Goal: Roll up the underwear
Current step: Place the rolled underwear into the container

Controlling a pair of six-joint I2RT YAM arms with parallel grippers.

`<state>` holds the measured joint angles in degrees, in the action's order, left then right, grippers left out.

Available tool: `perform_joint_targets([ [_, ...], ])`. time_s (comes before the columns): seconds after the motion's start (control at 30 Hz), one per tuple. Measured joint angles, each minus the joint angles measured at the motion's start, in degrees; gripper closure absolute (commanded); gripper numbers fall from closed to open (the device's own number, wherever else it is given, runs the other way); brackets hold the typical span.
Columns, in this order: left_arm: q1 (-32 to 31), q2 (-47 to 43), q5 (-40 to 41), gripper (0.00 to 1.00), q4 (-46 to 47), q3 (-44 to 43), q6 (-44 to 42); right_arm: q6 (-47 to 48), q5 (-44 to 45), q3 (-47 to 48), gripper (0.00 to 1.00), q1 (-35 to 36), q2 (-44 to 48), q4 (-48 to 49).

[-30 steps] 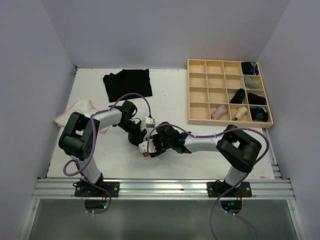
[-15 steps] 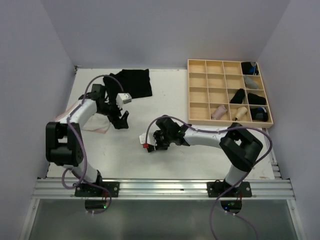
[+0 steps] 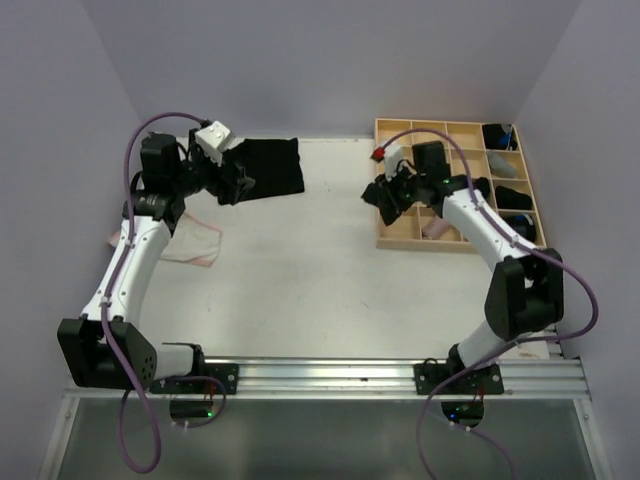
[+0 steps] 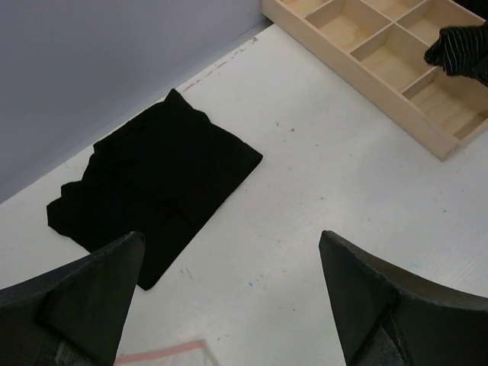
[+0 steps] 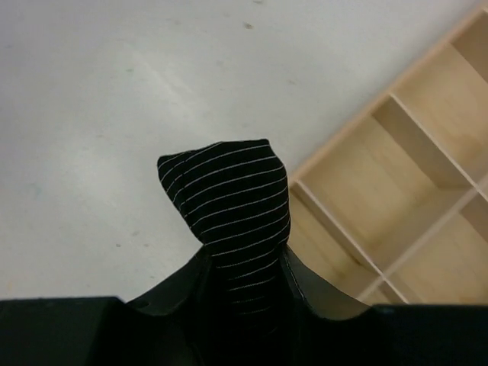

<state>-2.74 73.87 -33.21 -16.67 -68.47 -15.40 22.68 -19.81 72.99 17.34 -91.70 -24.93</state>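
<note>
The right tool [image 5: 248,267] pinches a rolled black striped underwear [image 5: 227,194] at the edge of the wooden grid tray [image 5: 358,183]. It is best to carry it over a free compartment, go low, and only then release. The left tool [image 4: 230,252], spread wide, hangs above the black underwear pile [image 4: 152,187] on the counter [image 4: 343,175].

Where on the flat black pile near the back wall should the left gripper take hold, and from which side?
Probably its corner nearest the tray, from straight above: the black pile lies flat, so only a downward pinch catches cloth. That corner is free, and the left gripper, jaws open, hangs near it.
</note>
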Motion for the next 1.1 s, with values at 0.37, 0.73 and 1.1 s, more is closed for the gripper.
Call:
perform_joint_targets([
  [0.37,-1.0,3.4,5.6,0.00,1.8,-1.8,7.3,-11.0,5.3,27.1,1.00,-21.9,-25.0,-6.6],
  [0.73,-1.1,3.4,10.0,0.00,0.0,-1.0,7.3,-24.3,10.7,30.5,1.00,-21.4,-33.3,-7.3],
  [1.1,-1.1,3.9,12.7,0.00,-2.8,-1.0,5.3,-38.0,16.9,24.5,1.00,-21.0,-32.3,-3.5],
])
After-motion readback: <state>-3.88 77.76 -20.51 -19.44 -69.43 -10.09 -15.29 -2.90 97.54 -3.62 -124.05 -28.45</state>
